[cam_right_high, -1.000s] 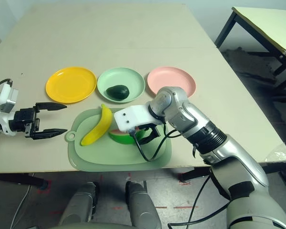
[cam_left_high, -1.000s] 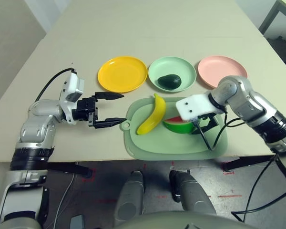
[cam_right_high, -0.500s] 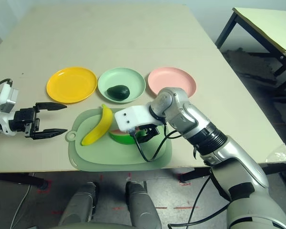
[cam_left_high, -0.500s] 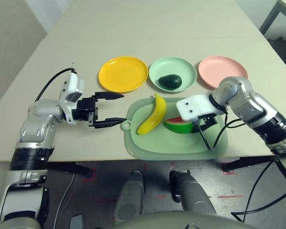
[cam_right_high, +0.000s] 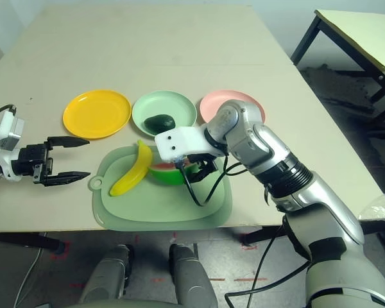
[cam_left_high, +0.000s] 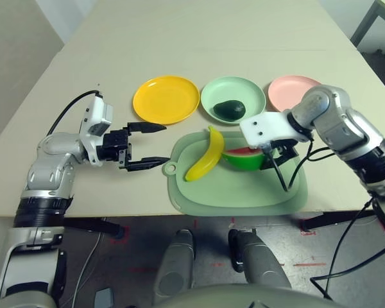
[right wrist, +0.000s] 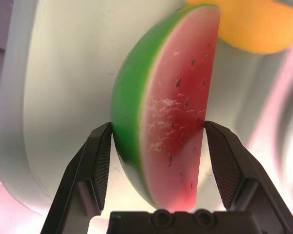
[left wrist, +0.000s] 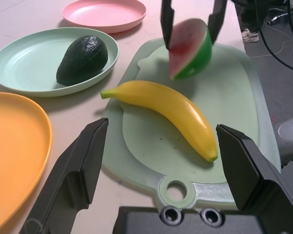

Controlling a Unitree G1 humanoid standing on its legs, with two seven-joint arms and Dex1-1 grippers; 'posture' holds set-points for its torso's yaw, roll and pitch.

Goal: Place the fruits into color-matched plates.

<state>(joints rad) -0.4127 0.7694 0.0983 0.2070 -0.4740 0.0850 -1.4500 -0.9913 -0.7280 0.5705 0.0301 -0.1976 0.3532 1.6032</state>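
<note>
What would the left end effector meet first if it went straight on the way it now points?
Probably the banana, lying on the cutting board ahead of the open left end effector, though its height above the board is hard to judge.

Counting what's in front of me now: three plates on the bench (cam_left_high: pixel 179 51), and they split one of each colour, one yellow plate (cam_left_high: pixel 166 100), one mint green plate (cam_left_high: pixel 219 86), one pink plate (cam_left_high: pixel 292 92). Toy fruits next, and I make it three as well: one banana (cam_left_high: pixel 206 158), one avocado (cam_left_high: pixel 229 110), one watermelon wedge (cam_left_high: pixel 244 160). Cutting boards, just one (cam_left_high: pixel 199 200), the mint green one. And hands, I've got two: one left hand (cam_left_high: pixel 147 146), one right hand (right wrist: pixel 158 125), with two black fingers to each, so that's four fingers in all on my side.
</note>
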